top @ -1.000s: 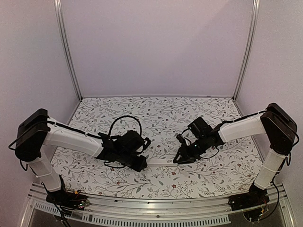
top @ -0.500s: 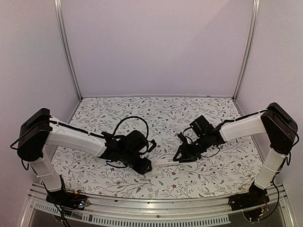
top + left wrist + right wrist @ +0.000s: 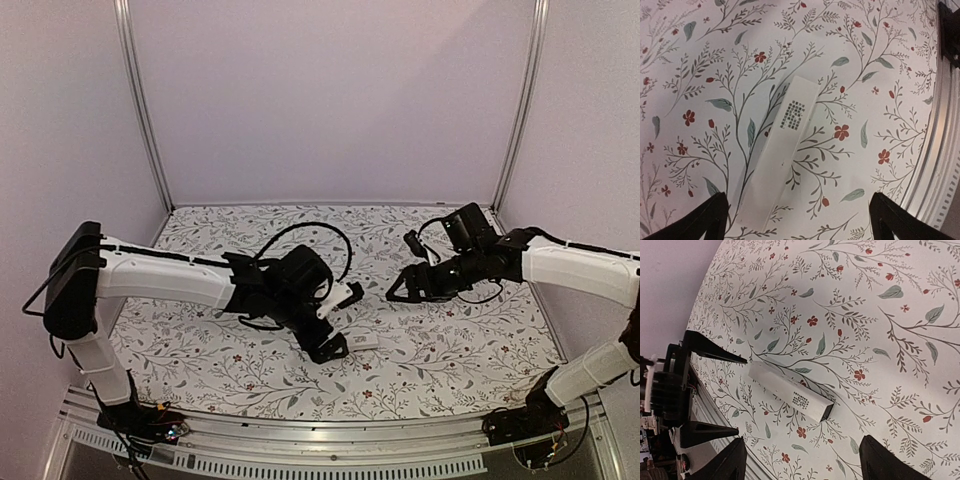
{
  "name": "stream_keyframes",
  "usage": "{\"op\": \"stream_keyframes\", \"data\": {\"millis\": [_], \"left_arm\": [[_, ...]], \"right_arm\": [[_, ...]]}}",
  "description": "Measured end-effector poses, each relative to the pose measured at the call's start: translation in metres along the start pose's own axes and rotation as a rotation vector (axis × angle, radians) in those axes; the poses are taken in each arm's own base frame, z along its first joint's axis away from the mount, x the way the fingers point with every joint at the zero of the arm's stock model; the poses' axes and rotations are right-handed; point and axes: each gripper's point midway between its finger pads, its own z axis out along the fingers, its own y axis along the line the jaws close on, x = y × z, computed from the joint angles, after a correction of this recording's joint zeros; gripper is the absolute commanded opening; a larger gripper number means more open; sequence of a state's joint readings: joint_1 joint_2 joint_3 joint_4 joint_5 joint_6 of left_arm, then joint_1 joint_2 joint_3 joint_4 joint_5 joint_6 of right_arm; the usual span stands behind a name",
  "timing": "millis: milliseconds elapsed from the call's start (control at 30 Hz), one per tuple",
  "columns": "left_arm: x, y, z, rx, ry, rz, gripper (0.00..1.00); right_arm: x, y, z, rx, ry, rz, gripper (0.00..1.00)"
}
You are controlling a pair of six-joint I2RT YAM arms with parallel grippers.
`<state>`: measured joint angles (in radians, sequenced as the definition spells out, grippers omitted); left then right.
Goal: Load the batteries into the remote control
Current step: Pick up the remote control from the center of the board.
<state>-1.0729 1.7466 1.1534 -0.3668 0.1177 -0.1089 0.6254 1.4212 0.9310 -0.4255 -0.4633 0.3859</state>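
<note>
Two open grippers: left gripper hovers over the flat-lying remote control, right gripper well apart.

- I see the remote control: a slim, long white bar with straight edges and square ends.
- It lies flat on the floral table cover; nothing grips it and nothing rests on it.
- In the left wrist view it runs diagonally, lower left to upper right.
- A small grid of dark dots sits on the upward face, nearer one end than the middle.
- In the right wrist view the end next to the dots shows a dark end face; the rest is plain white.
- From the top camera only a short white stretch shows, mid-table toward the near edge.
- I can't tell whether its compartment is open.
</note>
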Motion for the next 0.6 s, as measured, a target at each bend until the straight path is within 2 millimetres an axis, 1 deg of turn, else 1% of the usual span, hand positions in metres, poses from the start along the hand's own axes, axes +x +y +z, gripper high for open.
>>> {"op": "stream_keyframes", "data": {"millis": [67,167,267,367,467,533,600], "left_arm": [[0.003,-0.002,0.011,0.016,0.042,0.047,0.95],[0.007,-0.002,0.025,0.033,0.099,0.104,0.9],[0.011,-0.001,0.036,0.043,0.151,0.151,0.86],[0.014,0.001,0.041,0.053,0.187,0.186,0.8],[0.017,0.003,0.047,0.057,0.214,0.214,0.73],[0.018,0.006,0.049,0.055,0.225,0.22,0.67],[0.021,0.009,0.051,0.055,0.243,0.227,0.64]], "right_arm": [[-0.008,0.006,-0.023,0.033,-0.06,-0.056,0.84],[-0.019,0.015,-0.058,0.073,-0.169,-0.128,0.98],[-0.031,0.027,-0.099,0.093,-0.337,-0.19,0.99],[-0.028,0.029,-0.132,0.108,-0.481,-0.209,0.99],[-0.022,0.025,-0.149,0.129,-0.561,-0.199,0.99],[-0.02,0.023,-0.155,0.138,-0.592,-0.191,0.99],[-0.019,0.021,-0.157,0.143,-0.604,-0.186,0.99]]}}
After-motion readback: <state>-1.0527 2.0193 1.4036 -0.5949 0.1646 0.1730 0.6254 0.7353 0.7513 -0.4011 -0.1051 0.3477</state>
